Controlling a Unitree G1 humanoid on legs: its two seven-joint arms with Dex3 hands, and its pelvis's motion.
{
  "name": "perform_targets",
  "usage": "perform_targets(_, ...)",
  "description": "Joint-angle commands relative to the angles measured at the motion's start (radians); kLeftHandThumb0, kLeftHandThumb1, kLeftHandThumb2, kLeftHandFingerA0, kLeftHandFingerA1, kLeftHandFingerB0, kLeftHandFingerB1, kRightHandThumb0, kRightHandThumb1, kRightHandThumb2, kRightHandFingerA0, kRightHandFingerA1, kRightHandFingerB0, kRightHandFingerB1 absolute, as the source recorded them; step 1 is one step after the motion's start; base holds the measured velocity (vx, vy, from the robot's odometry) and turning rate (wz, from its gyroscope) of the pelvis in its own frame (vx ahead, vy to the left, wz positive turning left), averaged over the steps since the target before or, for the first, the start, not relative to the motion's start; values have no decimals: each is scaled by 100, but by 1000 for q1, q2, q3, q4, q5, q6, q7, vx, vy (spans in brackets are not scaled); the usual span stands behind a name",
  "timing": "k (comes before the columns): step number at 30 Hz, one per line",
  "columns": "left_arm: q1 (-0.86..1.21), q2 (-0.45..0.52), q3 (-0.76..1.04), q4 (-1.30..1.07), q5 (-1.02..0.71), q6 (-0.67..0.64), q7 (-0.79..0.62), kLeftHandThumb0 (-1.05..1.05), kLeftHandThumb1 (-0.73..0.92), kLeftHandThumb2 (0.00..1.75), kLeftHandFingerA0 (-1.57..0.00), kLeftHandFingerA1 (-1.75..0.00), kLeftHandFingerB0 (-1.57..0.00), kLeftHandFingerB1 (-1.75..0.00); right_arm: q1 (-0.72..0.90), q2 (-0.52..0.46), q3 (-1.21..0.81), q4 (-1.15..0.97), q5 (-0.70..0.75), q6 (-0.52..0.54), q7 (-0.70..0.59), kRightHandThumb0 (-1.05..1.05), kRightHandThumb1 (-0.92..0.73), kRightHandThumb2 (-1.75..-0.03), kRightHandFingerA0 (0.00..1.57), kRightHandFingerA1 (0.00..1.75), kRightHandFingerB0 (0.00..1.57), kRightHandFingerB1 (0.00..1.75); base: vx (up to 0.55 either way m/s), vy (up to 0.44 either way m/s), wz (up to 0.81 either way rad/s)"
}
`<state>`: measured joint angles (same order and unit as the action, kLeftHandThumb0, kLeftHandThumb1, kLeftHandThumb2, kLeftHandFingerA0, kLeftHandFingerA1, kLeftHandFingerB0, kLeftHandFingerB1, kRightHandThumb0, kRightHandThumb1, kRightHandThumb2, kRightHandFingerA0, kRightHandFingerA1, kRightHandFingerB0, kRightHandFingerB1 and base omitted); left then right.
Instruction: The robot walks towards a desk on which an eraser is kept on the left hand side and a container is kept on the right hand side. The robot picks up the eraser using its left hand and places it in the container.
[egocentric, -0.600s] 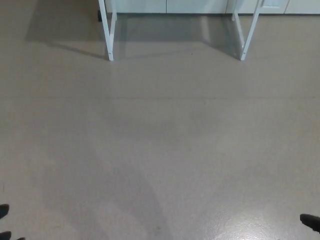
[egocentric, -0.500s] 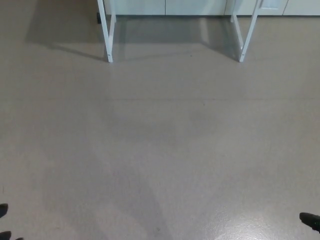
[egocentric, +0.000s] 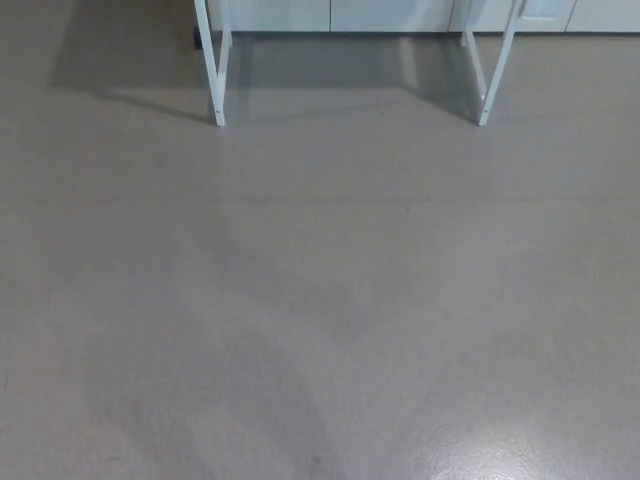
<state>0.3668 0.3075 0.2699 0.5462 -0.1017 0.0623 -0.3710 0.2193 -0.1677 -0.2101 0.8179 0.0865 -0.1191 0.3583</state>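
Observation:
Only the lower parts of the desk show in the head view: a white left leg (egocentric: 212, 70) and a white right leg (egocentric: 495, 70) at the top of the picture. The desk top, the eraser and the container lie beyond the upper edge. Neither of my hands appears in this picture.
Grey-beige floor (egocentric: 320, 300) fills nearly the whole view between me and the desk. Pale cabinet fronts (egocentric: 330, 12) run along the back behind the desk legs. Soft shadows fall across the floor under the desk and at the lower middle.
The black tips of my hands at the lower left and lower right corners have dropped out of the picture. The view has shifted slightly; the desk legs sit marginally lower.

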Motion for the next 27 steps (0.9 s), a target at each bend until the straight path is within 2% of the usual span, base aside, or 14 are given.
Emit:
perform_targets(1,7,15,3,-6,-9,-38,-3,-6,40,85,-28,-55,-16,-49,8,-8,3,-3,13,-51,12,-26,-30,-82,41,66,18,54,0,0,0)
perform_targets(11,-10,25,-8,-26,-1,-23,8,-7,40,85,-33,-57,-18,-49,-14,-11,16,-4,6,-58,8,-27,-32,-83,36,64,18,54,-3,2,5)
perform_targets(16,-14,32,-21,-36,12,-11,11,-8,40,85,-33,-57,-17,-49,-30,-12,23,10,-5,-50,-16,-26,-31,-83,41,66,19,55,58,162,-13)
perform_targets(17,-14,32,-23,-38,12,-5,15,-11,56,56,-43,-40,-30,-33,-33,-11,20,15,0,-51,-12,-25,-31,-82,41,66,19,55,143,319,84)
perform_targets(18,-14,32,-24,-39,12,-3,16,-11,56,56,-43,-40,-30,-33,-33,-11,20,17,1,-52,-12,-25,-31,-82,41,66,19,55,56,97,-64)
perform_targets(20,-8,32,-30,-45,13,-7,21,-11,56,56,-43,-40,-30,-33,-29,-8,22,5,0,-44,-15,-25,-31,-83,42,67,19,55,69,111,-10)
perform_targets(21,-10,33,-36,-40,19,-16,26,-9,39,85,-33,-57,-18,-49,-34,-9,25,9,-3,-46,-18,-25,-31,-83,42,67,19,55,147,231,6)
perform_targets(27,-5,28,-30,-27,20,-52,55,-9,41,85,-27,-55,-12,-47,-44,-15,31,27,-9,-60,-31,-29,-30,-83,40,66,21,55,209,109,6)
